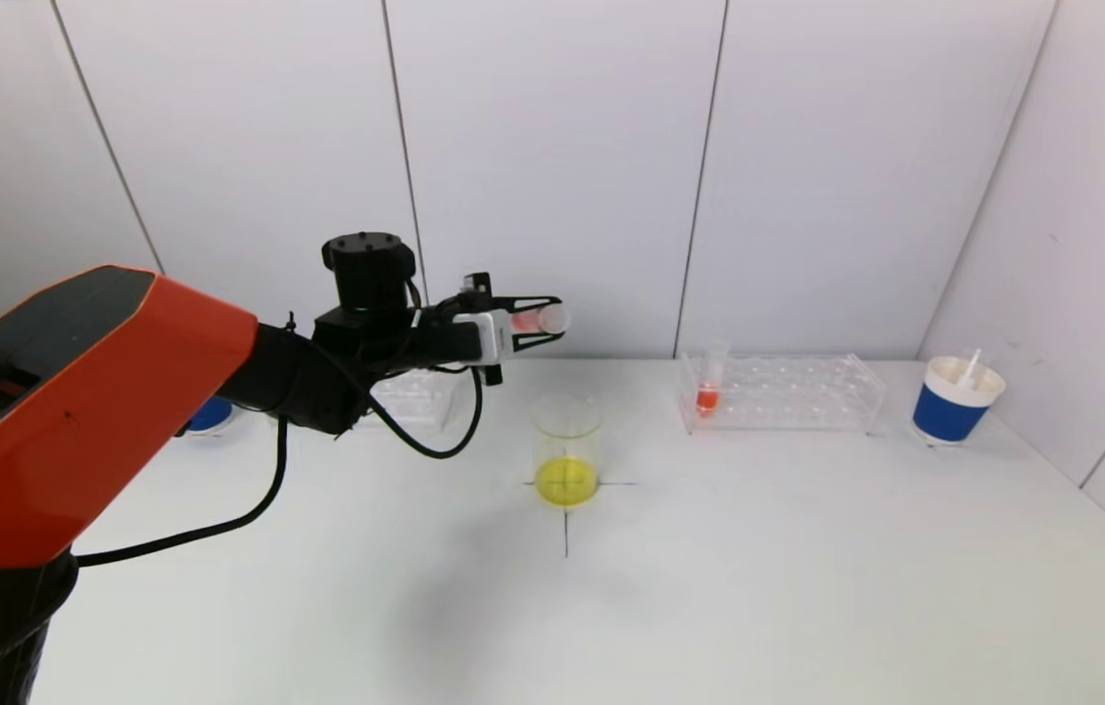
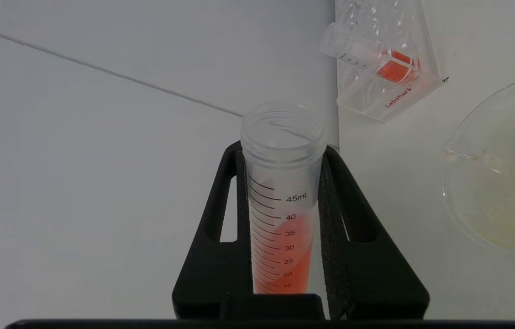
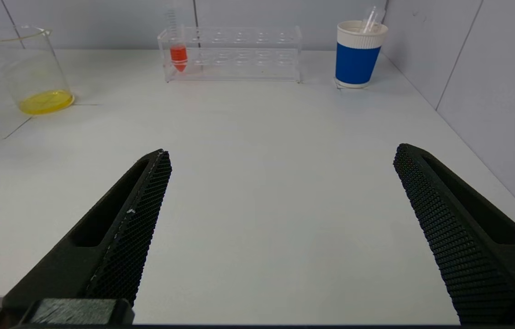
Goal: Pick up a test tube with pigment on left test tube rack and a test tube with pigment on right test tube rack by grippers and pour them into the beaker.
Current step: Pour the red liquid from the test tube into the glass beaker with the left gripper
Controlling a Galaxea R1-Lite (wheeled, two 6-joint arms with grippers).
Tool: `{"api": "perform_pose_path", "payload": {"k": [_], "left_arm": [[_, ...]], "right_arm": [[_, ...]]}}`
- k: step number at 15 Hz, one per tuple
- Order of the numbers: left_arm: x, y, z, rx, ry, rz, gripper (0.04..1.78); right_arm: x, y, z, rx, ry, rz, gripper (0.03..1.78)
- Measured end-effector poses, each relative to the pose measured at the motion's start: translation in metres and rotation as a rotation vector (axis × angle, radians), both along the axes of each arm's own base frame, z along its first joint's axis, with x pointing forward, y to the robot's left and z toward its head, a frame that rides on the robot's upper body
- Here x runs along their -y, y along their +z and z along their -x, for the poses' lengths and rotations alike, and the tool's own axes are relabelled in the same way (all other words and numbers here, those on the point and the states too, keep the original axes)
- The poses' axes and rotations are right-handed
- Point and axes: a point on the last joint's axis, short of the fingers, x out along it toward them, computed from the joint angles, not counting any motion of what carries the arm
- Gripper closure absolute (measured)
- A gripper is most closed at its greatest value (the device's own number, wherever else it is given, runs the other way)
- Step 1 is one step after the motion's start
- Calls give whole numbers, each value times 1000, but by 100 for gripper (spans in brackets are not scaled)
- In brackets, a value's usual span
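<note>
My left gripper (image 1: 541,319) (image 2: 280,157) is shut on a clear test tube (image 1: 539,319) (image 2: 281,201) holding orange-red pigment. It holds the tube nearly level, high above the glass beaker (image 1: 567,450) (image 2: 499,173), which has yellow liquid at its bottom. The left test tube rack (image 1: 412,395) sits behind that arm, partly hidden. On the right test tube rack (image 1: 783,392) (image 3: 234,52) (image 2: 387,59) a second tube (image 1: 709,377) (image 3: 178,48) (image 2: 367,57) with orange pigment stands upright at its left end. My right gripper (image 3: 282,155) is open over bare table near the front edge, out of the head view.
A blue and white paper cup (image 1: 956,399) (image 3: 359,52) with a clear stick in it stands right of the right rack, near the side wall. Behind my left arm a blue object (image 1: 211,414) peeks out. Black cross lines (image 1: 566,519) mark the table under the beaker.
</note>
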Motion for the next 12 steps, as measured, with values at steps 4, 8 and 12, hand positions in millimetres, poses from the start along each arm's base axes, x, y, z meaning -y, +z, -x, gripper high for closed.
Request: {"api": "perform_pose_path", "payload": {"k": [4,8,12], "left_arm": [[-1,-2,2,62,0,-31,138],[-2,-2,5,120,1,-57,138],[-3,-8,8,156,0,-88,138]], "right_arm": [[0,0,0,0,0,0,4],[0,0,0,0,0,0,4],[0,0,0,0,0,0,4]]}}
